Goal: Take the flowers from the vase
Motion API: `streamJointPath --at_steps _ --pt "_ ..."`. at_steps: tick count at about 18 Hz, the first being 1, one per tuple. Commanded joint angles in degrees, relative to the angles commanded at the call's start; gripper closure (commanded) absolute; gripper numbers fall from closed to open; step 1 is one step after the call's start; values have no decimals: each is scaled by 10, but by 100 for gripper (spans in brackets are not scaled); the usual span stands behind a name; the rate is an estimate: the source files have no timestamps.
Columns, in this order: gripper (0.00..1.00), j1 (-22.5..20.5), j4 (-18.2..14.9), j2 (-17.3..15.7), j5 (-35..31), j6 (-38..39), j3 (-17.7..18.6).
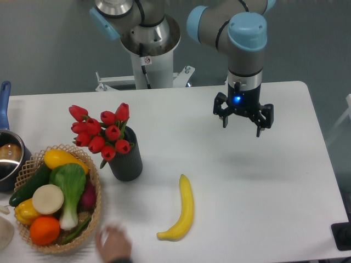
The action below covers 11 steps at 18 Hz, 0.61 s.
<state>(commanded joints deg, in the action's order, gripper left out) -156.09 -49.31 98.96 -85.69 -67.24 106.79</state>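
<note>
The flowers (103,133), a bunch of red tulip buds with green stems, stand in the vase (126,158), a short dark ribbed cylinder at the left of the white table. The bunch leans to the left over the vase's mouth. My gripper (242,124) hangs above the table far to the right of the vase, pointing down. Its fingers are spread apart and hold nothing.
A wicker basket (93,219) of produce sits left of the vase. A steel pot (10,159) with a blue handle is at the left edge. A yellow banana (182,210) lies in front of the vase. A person's hand (112,245) is at the front edge.
</note>
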Motion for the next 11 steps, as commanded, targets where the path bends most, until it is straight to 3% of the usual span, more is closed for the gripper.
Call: streamJointPath --at_steps 11 --pt "0 11 8 -30 36 69 27"
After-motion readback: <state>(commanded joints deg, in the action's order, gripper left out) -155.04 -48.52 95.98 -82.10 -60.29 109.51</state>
